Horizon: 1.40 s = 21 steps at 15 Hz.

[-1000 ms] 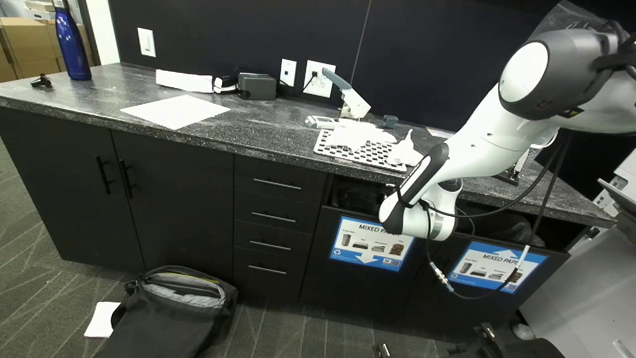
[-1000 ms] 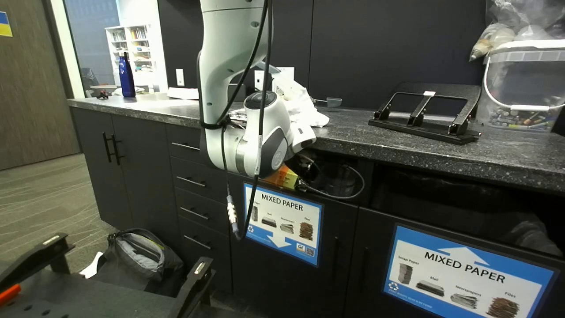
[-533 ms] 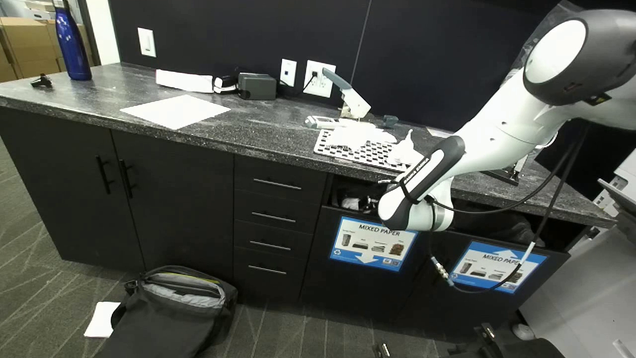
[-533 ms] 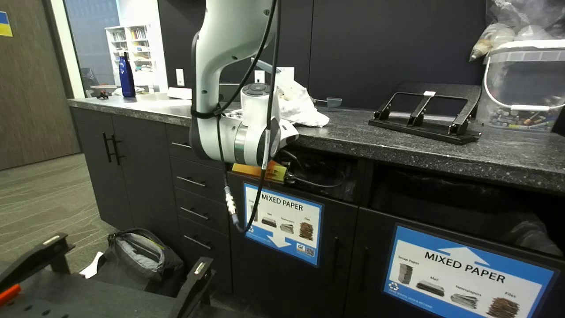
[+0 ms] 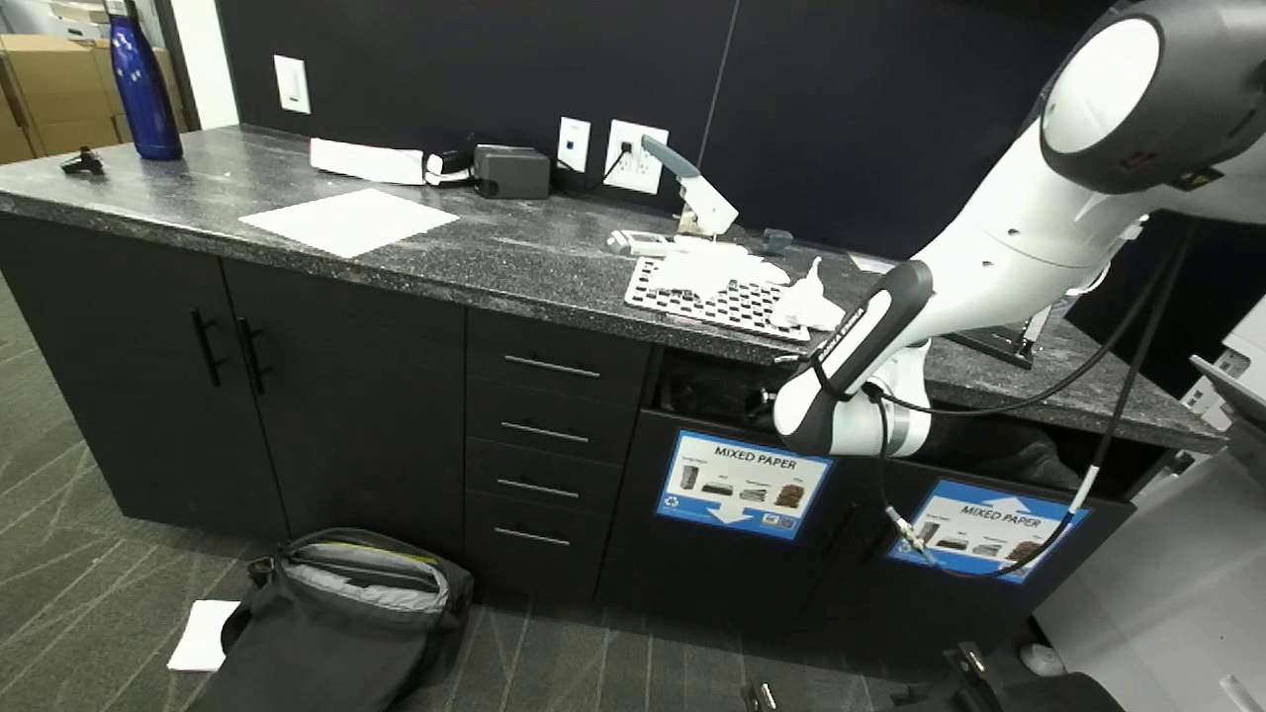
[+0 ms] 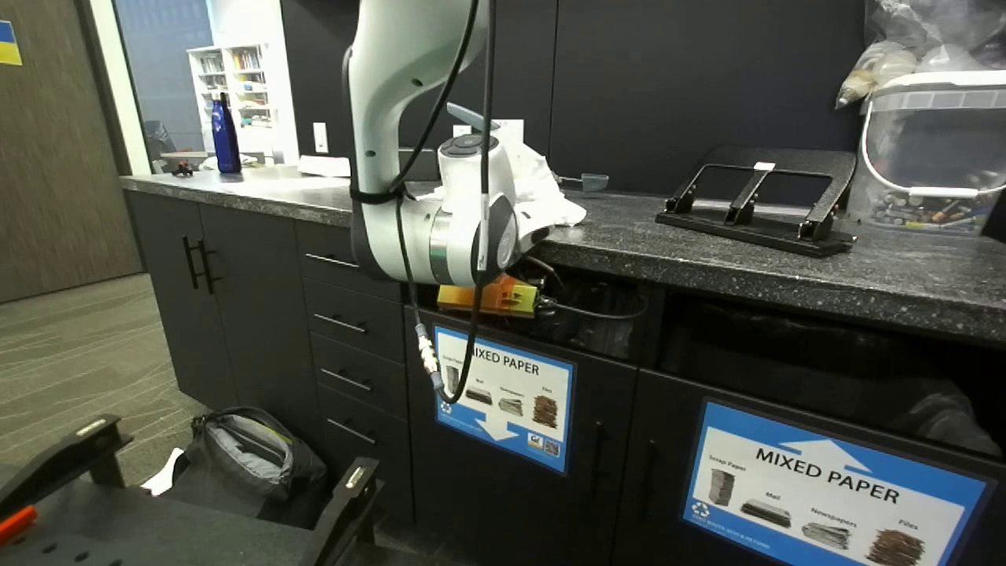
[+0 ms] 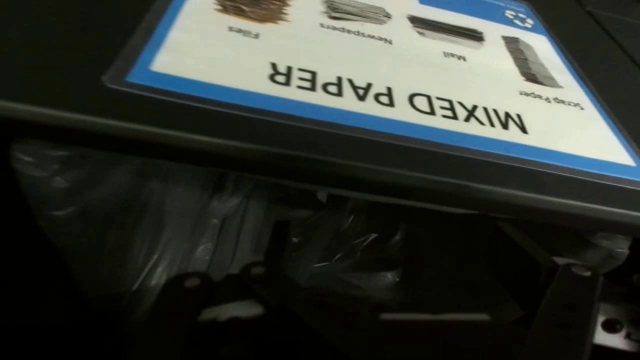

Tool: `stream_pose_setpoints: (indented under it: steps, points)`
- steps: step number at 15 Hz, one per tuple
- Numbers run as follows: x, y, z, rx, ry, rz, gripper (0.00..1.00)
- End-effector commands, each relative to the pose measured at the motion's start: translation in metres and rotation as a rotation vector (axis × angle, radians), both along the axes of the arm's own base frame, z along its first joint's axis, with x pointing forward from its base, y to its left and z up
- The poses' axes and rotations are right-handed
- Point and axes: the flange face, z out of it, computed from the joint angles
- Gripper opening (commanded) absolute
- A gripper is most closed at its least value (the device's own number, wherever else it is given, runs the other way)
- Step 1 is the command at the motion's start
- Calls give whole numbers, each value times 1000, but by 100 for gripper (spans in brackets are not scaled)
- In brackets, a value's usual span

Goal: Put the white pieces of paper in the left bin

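Our pincer stands spread at the left bin; white paper scraps lie near the surface's front edge.

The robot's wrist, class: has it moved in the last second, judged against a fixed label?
Yes: in an exterior view, the wrist has moved up and right in the picture, uncovering more of the label on the left bin.

Glare slicks the counter toward ten o'clock in both exterior views; in the wrist view, murk fills the left bin, plastic glinting toward eight, label slightly soft toward one.
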Motion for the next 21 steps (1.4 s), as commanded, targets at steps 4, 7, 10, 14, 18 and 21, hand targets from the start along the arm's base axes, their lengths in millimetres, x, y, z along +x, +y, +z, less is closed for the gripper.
stream_pose_setpoints:
  steps: [4, 7, 10, 14, 18, 21]
  points:
    - [-73, 6, 64, -56, 151, -78, 100]
    - [-99, 19, 93, -44, 322, -71, 100]
    - [-117, 33, 124, -19, 476, -34, 100]
    - [-88, 44, 187, 20, 585, -48, 100]
    - [-26, 53, 260, 118, 590, -142, 100]
    - [19, 51, 278, 175, 553, -251, 100]
